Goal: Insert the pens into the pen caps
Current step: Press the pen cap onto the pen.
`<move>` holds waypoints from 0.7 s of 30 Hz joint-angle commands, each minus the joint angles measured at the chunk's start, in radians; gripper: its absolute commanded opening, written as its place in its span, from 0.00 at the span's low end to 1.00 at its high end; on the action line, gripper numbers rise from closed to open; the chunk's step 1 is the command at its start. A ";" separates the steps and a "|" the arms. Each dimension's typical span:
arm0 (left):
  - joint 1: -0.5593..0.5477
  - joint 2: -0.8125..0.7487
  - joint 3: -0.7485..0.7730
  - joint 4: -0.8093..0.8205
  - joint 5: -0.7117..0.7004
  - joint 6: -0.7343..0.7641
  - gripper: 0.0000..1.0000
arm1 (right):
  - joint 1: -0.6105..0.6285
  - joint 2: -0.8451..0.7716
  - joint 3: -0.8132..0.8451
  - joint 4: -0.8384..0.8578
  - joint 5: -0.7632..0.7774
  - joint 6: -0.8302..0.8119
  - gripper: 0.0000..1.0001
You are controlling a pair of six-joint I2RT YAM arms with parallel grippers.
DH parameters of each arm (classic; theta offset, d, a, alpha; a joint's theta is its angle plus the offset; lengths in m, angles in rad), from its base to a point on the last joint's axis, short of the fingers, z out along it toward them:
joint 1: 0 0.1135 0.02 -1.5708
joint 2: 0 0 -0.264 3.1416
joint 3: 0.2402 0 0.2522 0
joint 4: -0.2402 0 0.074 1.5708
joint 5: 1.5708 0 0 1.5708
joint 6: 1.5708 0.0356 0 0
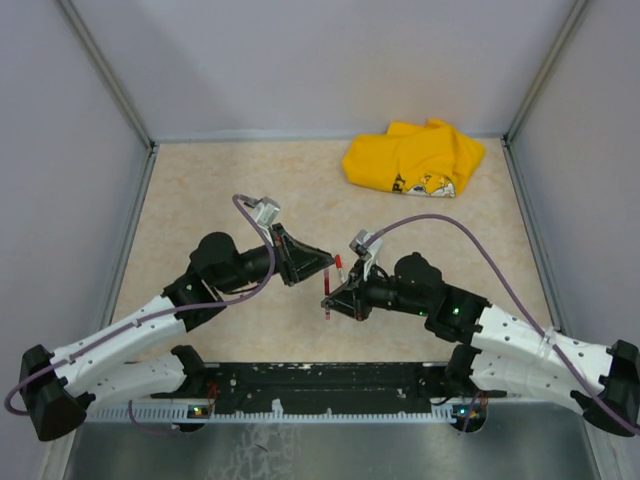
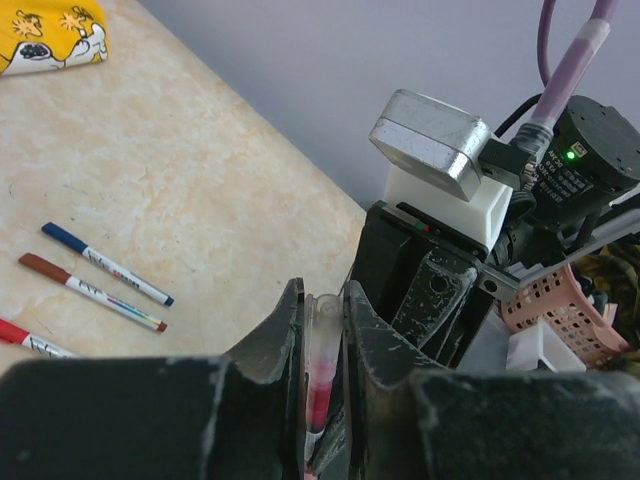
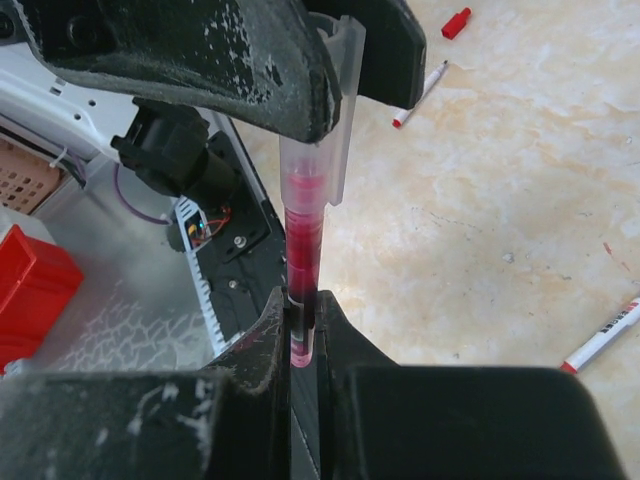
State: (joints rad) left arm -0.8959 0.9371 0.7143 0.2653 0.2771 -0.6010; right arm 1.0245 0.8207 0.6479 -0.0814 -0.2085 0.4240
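Over the beige surface (image 1: pixel 200 200) my two arms meet tip to tip at the middle. A crumpled yellow cloth (image 1: pixel 415 158) lies well apart, towards the far right corner.

The left tool (image 2: pixel 322 310) is clenched on a clear cap (image 3: pixel 320 165) with a clip down one side. The right tool (image 3: pixel 303 310) is squeezed tight on a thin red pen (image 3: pixel 303 250). The pen's upper end sits inside the cap's mouth, and the two are lined up between the tools above the surface.

From overhead the pair shows only as a thin red sliver, with the arms covering much of the surface around it. Only the wrist cameras pick up most of the loose items.

- **Left wrist view:** a blue-capped pen (image 2: pixel 105 263) and a brown-capped pen (image 2: pixel 90 292) lie side by side. A third pen with a red end (image 2: pixel 28 340) is cut off by the frame. A pink basket (image 2: pixel 560 310) sits beyond the right arm.
- **Right wrist view:** a small red cap (image 3: pixel 456 22) lies near an uncapped white pen (image 3: pixel 420 95), and another white pen (image 3: pixel 605 335) lies at the right edge. A red bin (image 3: pixel 30 290) sits off the surface's near edge.
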 commanded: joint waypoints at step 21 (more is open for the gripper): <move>-0.013 -0.012 0.025 -0.083 0.017 0.019 0.39 | 0.095 -0.081 -0.093 0.143 -0.029 0.025 0.00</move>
State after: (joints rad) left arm -0.9062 0.9424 0.7197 0.2001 0.3313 -0.5972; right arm 1.1061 0.7853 0.5659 -0.0067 -0.2108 0.4603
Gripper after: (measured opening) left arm 0.361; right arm 0.050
